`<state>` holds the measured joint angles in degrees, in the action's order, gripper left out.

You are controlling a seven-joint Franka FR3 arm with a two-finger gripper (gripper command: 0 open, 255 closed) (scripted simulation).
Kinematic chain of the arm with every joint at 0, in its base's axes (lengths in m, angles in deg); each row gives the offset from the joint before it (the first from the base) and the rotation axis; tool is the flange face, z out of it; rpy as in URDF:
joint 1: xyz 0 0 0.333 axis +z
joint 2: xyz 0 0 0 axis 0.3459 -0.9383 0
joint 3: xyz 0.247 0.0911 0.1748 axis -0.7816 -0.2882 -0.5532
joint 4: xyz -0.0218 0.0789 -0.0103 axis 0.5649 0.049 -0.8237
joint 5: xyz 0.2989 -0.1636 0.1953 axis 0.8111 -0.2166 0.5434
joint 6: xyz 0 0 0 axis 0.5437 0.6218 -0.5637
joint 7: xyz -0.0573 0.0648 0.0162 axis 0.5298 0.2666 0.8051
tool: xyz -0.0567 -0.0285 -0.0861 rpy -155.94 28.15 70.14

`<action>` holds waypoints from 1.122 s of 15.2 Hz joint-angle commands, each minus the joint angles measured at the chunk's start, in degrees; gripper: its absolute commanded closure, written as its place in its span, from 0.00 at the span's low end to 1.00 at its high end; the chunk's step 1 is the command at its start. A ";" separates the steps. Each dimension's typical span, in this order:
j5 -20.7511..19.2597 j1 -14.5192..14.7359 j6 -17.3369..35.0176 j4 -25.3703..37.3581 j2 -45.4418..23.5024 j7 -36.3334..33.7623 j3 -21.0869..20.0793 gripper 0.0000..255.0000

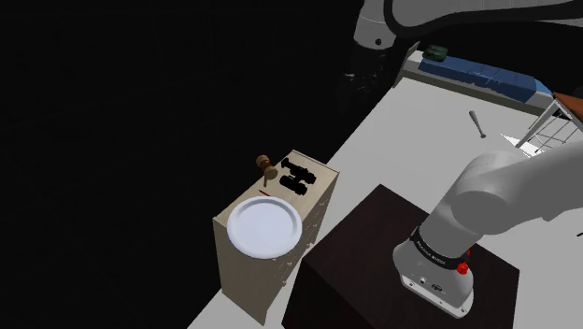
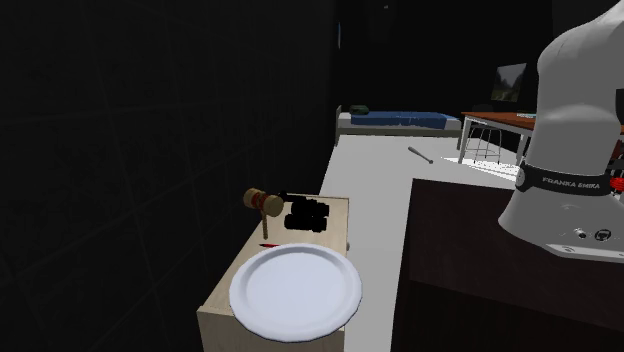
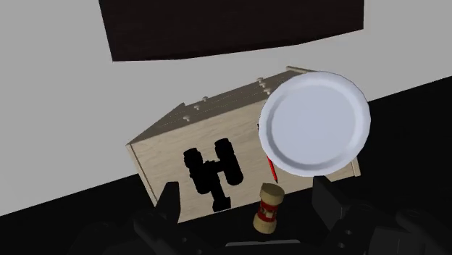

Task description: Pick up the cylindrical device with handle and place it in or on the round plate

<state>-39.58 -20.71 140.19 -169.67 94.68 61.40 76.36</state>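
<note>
While the black gripper [image 3: 246,194] hangs above the wooden cabinet [image 3: 165,147], its fingers stand spread wide, clasping nothing. The wooden cylindrical device with handle [image 3: 268,208] – red-banded – rests at the cabinet top's edge, just beside the black binoculars [image 3: 212,174]. At the other end sits the round white plate [image 3: 315,122] – apart from the device, its rim overhanging.

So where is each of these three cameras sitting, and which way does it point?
Shoulder view: beside and behind the stand, looking down at the cabinet; shows the arm.
Second exterior view: beside the stand, looking over the plate toward a far bed; shows the arm's base.
Wrist view: rides the arm's end, looking down on the cabinet; shows the open gripper.
Shared: all three show the plate, binoculars and handled cylinder.
</note>
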 commanded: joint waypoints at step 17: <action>-1.28 -1.99 32.09 4.83 -36.54 -8.45 -1.77 0.00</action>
<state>-40.56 -22.61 170.32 -165.70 60.89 53.54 74.63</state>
